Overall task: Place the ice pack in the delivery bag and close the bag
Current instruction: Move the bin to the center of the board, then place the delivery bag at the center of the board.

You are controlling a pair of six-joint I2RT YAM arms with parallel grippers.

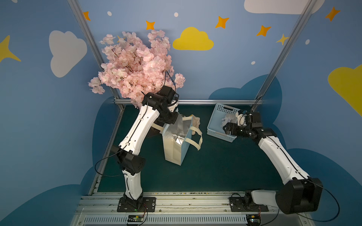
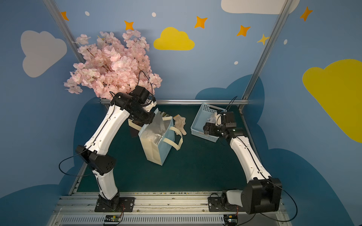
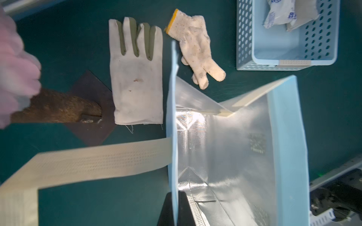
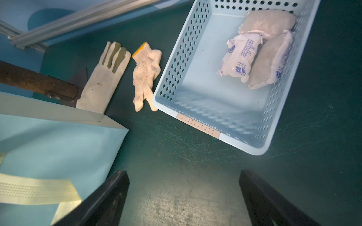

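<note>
The delivery bag [image 1: 177, 145] stands open on the green mat, its silver lining [image 3: 225, 146] showing; it appears in both top views. My left gripper [image 3: 175, 193] is shut on the bag's light blue wall [image 3: 174, 117] at the rim, one finger inside and one outside. A white ice pack with blue print [image 4: 240, 57] lies with two other white packs in the light blue basket [image 4: 177, 64]. My right gripper [image 4: 184, 176] hangs open over the mat at the basket's near edge, nothing between its fingers, apart from the packs.
A white cloth glove [image 3: 137, 78] and a knitted glove [image 3: 196, 52] lie on the mat behind the bag. The brown trunk of a blossom tree stands by them. Pink artificial blossoms [image 1: 135, 64] stand at the back left. The bag's cream handle [image 3: 88, 160] hangs outward.
</note>
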